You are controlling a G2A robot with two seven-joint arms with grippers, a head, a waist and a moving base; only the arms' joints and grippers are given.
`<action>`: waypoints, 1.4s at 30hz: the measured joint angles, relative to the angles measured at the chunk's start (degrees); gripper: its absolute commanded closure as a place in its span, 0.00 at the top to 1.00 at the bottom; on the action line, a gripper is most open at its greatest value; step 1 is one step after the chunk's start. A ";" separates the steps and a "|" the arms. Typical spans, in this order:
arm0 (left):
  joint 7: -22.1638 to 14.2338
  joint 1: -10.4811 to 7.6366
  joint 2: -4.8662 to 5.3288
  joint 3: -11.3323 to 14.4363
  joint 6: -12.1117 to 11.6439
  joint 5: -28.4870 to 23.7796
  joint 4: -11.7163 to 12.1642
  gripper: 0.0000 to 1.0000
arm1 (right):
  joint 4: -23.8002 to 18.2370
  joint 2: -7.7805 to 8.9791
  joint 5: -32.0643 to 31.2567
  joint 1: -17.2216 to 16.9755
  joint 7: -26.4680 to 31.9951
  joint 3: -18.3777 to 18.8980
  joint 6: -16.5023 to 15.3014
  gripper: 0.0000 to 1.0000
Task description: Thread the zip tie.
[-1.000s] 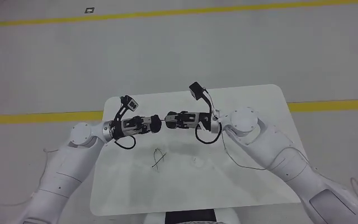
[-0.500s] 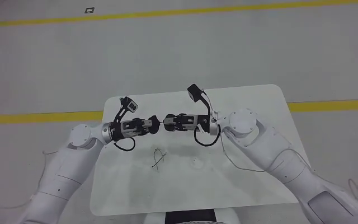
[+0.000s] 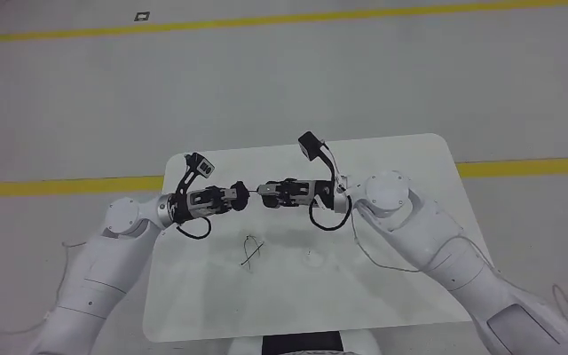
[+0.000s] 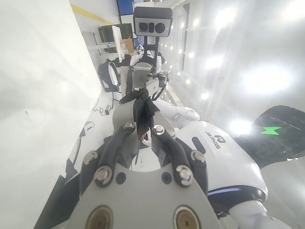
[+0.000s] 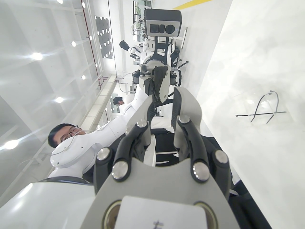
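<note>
1. Broadly, the grey floor (image 3: 373,80) is the largest thing seen from above. Two yellow lines (image 3: 266,19) cross it, one far off and one passing under the table.
2. The white table (image 3: 399,266) has rounded corners and lies below both arms.
3. The arms meet tip to tip above the table's far half. In the top view the left gripper (image 3: 240,192) and the right gripper (image 3: 264,190) point at each other. They are near but apart, with a thin dark line bridging the gap.
4. The left wrist view gives the close detail. The left gripper's fingers (image 4: 121,114) are pressed together on the zip tie (image 4: 137,148), and its thin black strap runs down between them toward the palm.
5. In the right wrist view the right gripper's fingers (image 5: 188,106) stand apart with a plain gap and nothing clamped between them. The left gripper sits straight ahead, just beyond their tips. Whether the strap's free end touches a finger cannot be told.
6. The loose zip ties (image 5: 256,114) lie flat on the table, nearer the robot than the grippers and well apart from both. From above they read as one small dark tangle. The right wrist view separates them — one straight tie, crossed by another bent into an arch.
7. A small dark-and-white floor marker (image 3: 142,15) lies beyond the far yellow line. Whatever is printed on it is too small to read.
</note>
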 measured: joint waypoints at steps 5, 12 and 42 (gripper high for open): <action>-0.09 -0.10 -0.01 -0.33 0.13 0.01 0.19 0.00 | -0.21 0.02 0.25 -0.49 1.57 1.04 -1.19 0.39; -0.10 -0.34 -0.18 -0.17 0.08 -0.04 0.54 0.00 | 1.30 -0.56 1.36 -0.18 2.57 0.89 -2.40 0.33; -0.89 -1.69 -1.03 1.26 0.23 -0.40 2.38 0.00 | 5.76 -2.98 1.66 2.03 4.51 0.13 -4.03 0.00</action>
